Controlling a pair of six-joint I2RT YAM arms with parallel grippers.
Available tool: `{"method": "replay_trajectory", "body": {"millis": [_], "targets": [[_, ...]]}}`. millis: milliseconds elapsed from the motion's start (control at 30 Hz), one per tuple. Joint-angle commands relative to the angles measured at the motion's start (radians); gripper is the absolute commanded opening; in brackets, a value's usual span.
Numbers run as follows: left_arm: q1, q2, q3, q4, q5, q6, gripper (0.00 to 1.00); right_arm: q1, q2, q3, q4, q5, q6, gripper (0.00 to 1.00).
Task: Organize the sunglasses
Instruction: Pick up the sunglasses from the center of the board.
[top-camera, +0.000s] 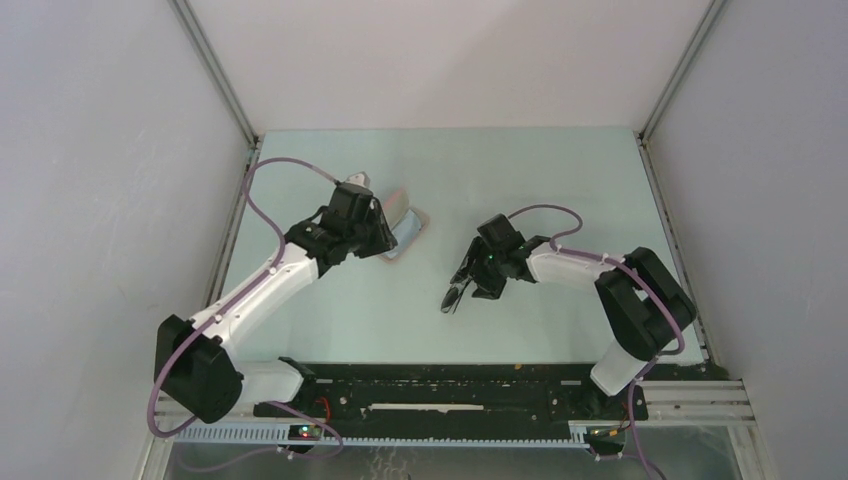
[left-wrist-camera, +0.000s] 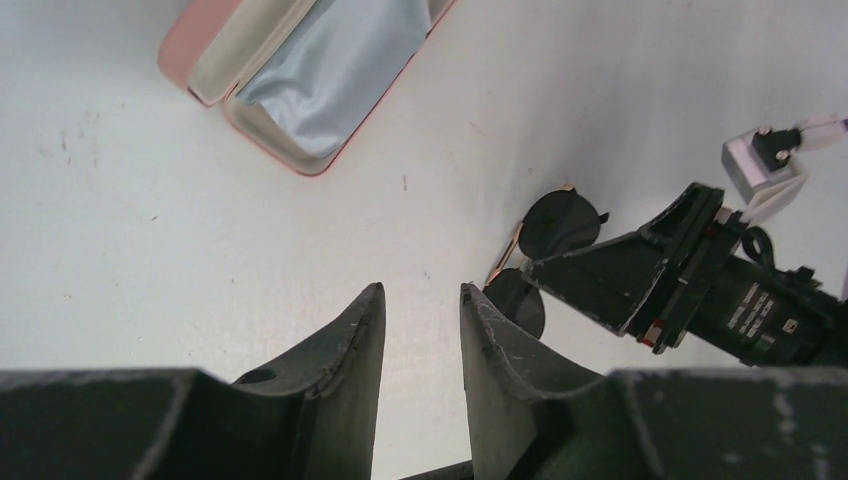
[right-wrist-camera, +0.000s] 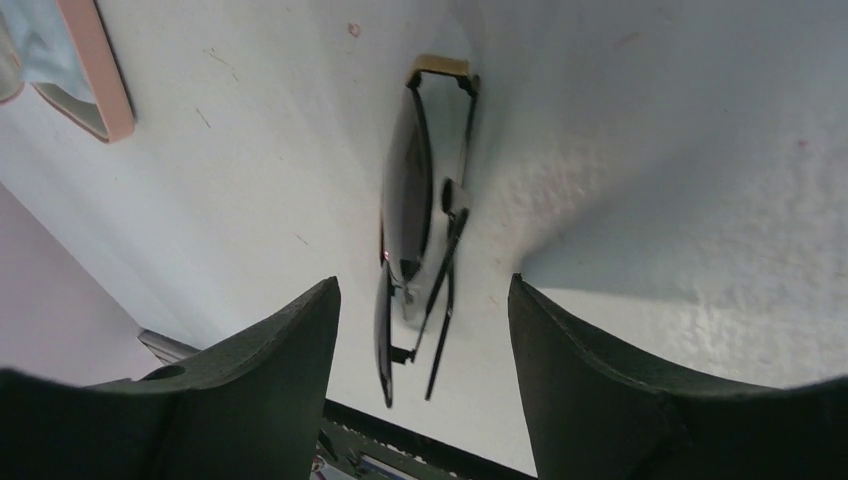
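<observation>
- The sunglasses (top-camera: 453, 297) lie folded on the table (top-camera: 560, 170), near its middle and slightly toward 5 o'clock in the top view. In the right wrist view their lenses (right-wrist-camera: 405, 190) stand on edge and the slim arms (right-wrist-camera: 445, 290) are crossed beside them.
- The right gripper (right-wrist-camera: 422, 284) hangs just over them with its fingers spread wide, one on each side. It grips nothing, and I cannot tell whether a finger touches the frame.
- The pink case (left-wrist-camera: 205, 40) sits at about 10 o'clock from the sunglasses, well apart from them. It is open, with a grey-blue cloth (left-wrist-camera: 330, 60) inside.
- The left gripper (left-wrist-camera: 420, 292) is near the case. Its fingers are only a narrow gap apart, with nothing between them.
</observation>
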Motion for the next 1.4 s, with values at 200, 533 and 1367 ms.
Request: {"method": "replay_trajectory", "body": {"millis": [200,533,1367], "targets": [[0.021,-0.037,-0.067,0.006,0.009,0.022,0.38,0.028,0.09,0.089,0.022,0.051,0.053,0.58],[0.036,-0.025,-0.086,0.027,0.02,0.024,0.39,0.028,0.113,0.096,0.027,0.062,0.04,0.39],[0.362,0.215,0.215,-0.022,0.233,0.093,0.39,0.016,0.063,0.249,0.086,-0.093,-0.162,0.24]]}}
